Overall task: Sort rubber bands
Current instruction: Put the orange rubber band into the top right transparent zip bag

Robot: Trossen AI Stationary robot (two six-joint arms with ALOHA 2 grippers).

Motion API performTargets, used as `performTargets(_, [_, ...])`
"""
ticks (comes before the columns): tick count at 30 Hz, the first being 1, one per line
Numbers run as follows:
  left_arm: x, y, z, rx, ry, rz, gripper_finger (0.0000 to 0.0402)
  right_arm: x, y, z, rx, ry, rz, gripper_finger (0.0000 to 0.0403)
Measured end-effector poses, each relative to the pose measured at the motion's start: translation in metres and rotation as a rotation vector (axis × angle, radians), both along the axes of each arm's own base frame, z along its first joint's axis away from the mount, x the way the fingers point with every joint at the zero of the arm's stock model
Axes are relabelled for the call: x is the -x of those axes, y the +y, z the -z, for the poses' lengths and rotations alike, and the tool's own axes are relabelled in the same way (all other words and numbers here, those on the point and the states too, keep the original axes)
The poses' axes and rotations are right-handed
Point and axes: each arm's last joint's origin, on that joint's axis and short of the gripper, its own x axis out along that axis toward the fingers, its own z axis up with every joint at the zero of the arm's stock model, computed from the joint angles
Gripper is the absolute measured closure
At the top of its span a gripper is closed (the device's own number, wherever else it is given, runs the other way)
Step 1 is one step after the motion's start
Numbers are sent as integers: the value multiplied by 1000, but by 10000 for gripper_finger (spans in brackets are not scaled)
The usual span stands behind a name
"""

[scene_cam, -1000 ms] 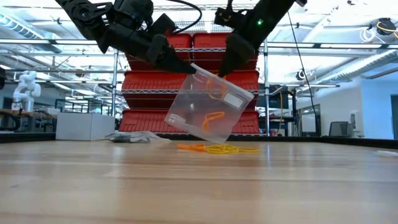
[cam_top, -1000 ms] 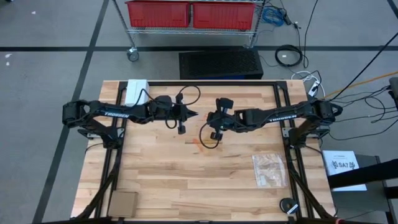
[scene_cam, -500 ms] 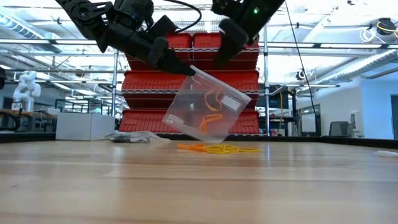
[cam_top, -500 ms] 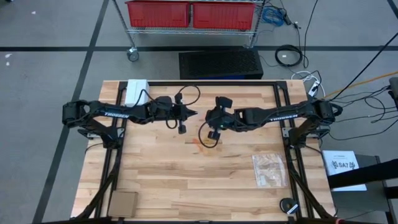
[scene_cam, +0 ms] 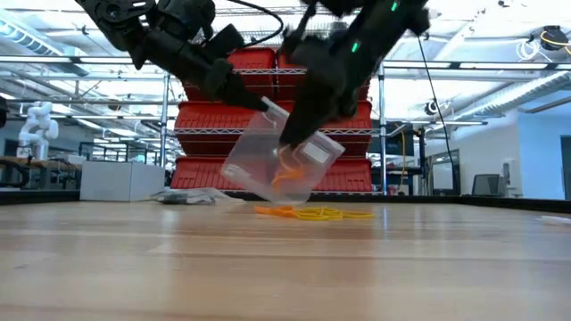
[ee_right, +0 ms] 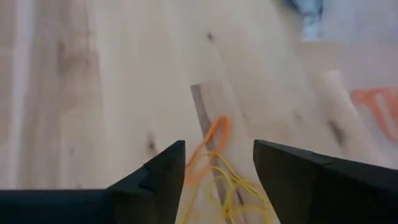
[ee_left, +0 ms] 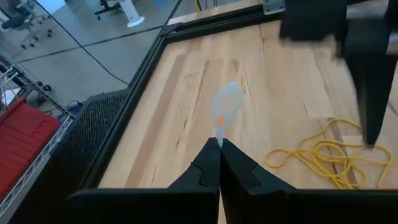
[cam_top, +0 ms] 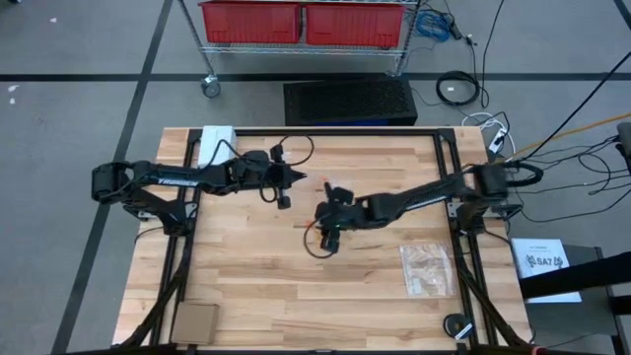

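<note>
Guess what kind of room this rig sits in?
Likely a robotics lab or workshop: a wire metal shelving cart holding red plastic storage bins, black cables strewn on grey floor, and a small white robot arm behind the table.

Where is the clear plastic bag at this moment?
In the low view the clear plastic bag hangs tilted above the table centre, pinched by the left gripper, just over the orange and yellow rubber bands on the wood.

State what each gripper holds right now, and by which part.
The left gripper, shut, pinches the clear plastic zip bag by its top edge, above the table. The right gripper, open, holds nothing.
</note>
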Motion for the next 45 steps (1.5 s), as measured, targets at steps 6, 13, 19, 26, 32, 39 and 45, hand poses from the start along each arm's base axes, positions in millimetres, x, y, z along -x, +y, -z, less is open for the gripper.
performTargets(6, [9,7,12,26,-57,34,401,-21,-3,42,-4,3,19,214])
performTargets(13, [25,17,21,96,-182,77,401,-16,-6,36,-8,25,37,195])
performTargets(19, [42,16,17,72,-258,90,401,21,-2,-3,47,155,56,184])
performTargets(26, [65,12,11,85,-407,169,401,59,-3,-8,93,22,99,184])
performTargets(32, [75,10,9,87,-521,240,401,68,-7,12,15,-317,61,184])
performTargets(39, [76,9,6,71,-549,267,401,55,-4,30,-27,-330,52,184])
performTargets(45, [76,10,6,74,-545,258,401,23,-1,43,-47,-204,93,183])
